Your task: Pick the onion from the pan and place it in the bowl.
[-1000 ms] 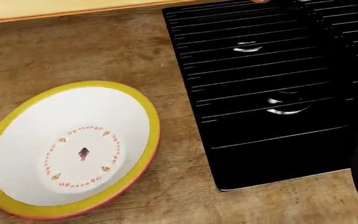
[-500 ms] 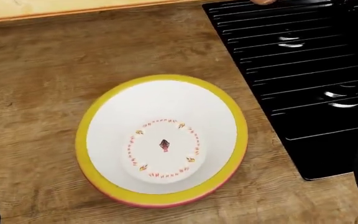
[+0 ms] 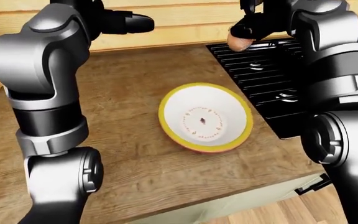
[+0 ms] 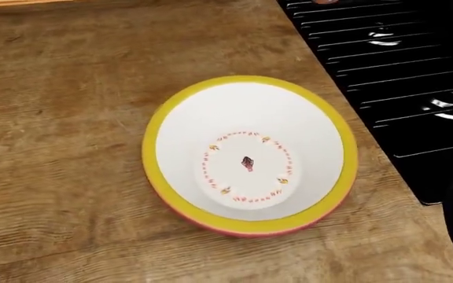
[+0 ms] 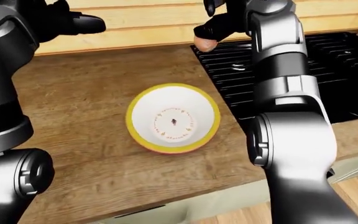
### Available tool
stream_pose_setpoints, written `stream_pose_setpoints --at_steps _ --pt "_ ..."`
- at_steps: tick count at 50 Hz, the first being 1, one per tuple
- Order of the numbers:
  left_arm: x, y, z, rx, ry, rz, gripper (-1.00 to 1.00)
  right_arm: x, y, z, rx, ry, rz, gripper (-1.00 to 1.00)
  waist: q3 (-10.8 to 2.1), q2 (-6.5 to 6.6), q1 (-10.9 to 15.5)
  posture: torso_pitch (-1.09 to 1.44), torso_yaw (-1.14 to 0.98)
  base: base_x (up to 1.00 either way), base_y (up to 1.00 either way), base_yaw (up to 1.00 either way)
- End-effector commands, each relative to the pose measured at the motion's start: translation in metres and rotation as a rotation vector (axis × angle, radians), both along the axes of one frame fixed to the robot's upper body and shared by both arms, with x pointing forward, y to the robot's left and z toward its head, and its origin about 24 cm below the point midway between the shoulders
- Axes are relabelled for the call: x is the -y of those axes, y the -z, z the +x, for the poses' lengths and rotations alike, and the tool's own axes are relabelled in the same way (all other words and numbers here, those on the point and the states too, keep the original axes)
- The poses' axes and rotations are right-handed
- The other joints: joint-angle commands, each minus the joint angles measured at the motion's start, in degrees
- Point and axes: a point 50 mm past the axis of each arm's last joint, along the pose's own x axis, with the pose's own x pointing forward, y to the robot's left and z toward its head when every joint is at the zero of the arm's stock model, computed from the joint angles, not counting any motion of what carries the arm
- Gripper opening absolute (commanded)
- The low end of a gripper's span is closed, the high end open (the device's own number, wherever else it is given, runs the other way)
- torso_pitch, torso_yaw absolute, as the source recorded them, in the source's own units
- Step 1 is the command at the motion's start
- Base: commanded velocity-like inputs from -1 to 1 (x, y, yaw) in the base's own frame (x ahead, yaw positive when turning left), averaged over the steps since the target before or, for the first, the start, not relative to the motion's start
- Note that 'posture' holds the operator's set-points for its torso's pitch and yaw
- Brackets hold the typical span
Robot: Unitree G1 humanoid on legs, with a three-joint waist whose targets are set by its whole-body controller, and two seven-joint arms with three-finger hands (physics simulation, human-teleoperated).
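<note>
A white bowl [image 4: 250, 156] with a yellow rim stands empty on the wooden counter; it also shows in the left-eye view [image 3: 205, 117]. My right hand [image 3: 248, 29] is raised at the top of the eye views, above the stove's left edge and beyond the bowl, shut on the pale brown onion [image 3: 237, 43], which also shows in the right-eye view [image 5: 205, 43]. My left hand [image 3: 129, 22] is held high at the upper left, fingers extended and empty. The pan is not in view.
A black stove [image 3: 272, 70] with ridged grates lies right of the bowl. A pale wooden wall strip [image 3: 179, 23] runs along the top. The counter's near edge [image 3: 228, 196] drops to cabinets and floor at the bottom right.
The head view has shifted: the bowl slid from the lower left toward the middle and the stove moved off to the right. The camera moved, not the bowl.
</note>
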Motion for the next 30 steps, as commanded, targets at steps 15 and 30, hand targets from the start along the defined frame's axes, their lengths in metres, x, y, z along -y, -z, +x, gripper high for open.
stream_pose_setpoints --at_steps 15,30 --pt "-0.001 -0.018 -0.007 0.094 0.008 0.004 1.00 -0.016 -0.045 -0.015 0.110 -0.048 -0.165 -1.00 -3.09 1.73 -1.0 0.00 0.00 0.00 0.00 0.00" --pt "-0.008 -0.016 -0.005 0.088 -0.004 0.003 1.00 -0.050 -0.051 -0.020 0.104 -0.151 -0.377 -1.00 -3.30 1.52 -1.3 0.00 0.00 0.00 0.00 0.00"
